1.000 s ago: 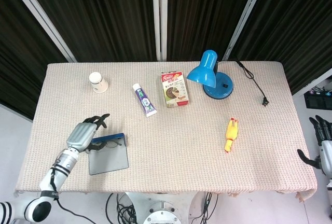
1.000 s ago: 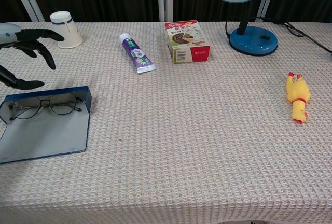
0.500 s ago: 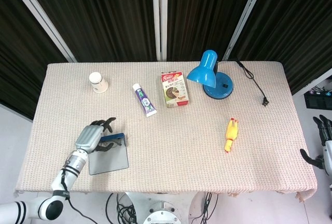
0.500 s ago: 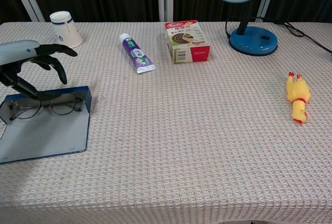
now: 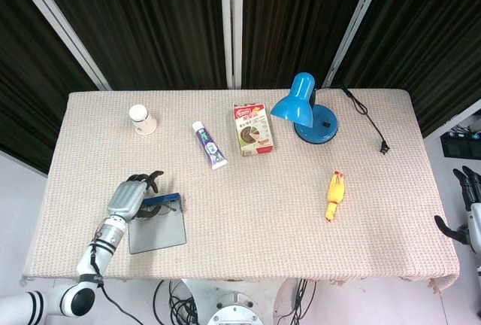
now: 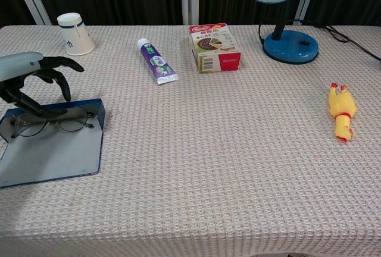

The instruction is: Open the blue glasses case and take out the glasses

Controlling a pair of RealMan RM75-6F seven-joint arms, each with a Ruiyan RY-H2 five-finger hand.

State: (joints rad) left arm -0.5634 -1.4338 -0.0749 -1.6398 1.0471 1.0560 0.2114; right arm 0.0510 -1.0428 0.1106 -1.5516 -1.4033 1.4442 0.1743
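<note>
Left hand [image 5: 132,195] sits at the lower left of the head view, over the far edge of the open blue glasses case [image 5: 156,223], dark fingers spread and curled downward. From this view I cannot tell whether they touch the case or the glasses, which the hand mostly hides. The case lies flat near the desk's [image 5: 248,212] front left edge, its long axis running left to right, slightly tilted, grey lining up. At the far right edge of the frame the right hand [image 5: 467,206] hangs beside the desk, partly cut off, fingers apart and empty.

In the chest view the left hand [image 6: 31,75] enters from the left edge, its wrist cut off. Its fingertips [image 6: 63,90] reach down to the case's blue back rim; the thumb comes down at the rim just above the glasses [image 6: 50,121], though contact is hard to make out. Nothing is clamped in it. The glasses rest inside the case [image 6: 56,153] along its far side, lenses side by side left to right. The case's left corner is cut off by the frame. The right hand does not appear in this view.
</note>
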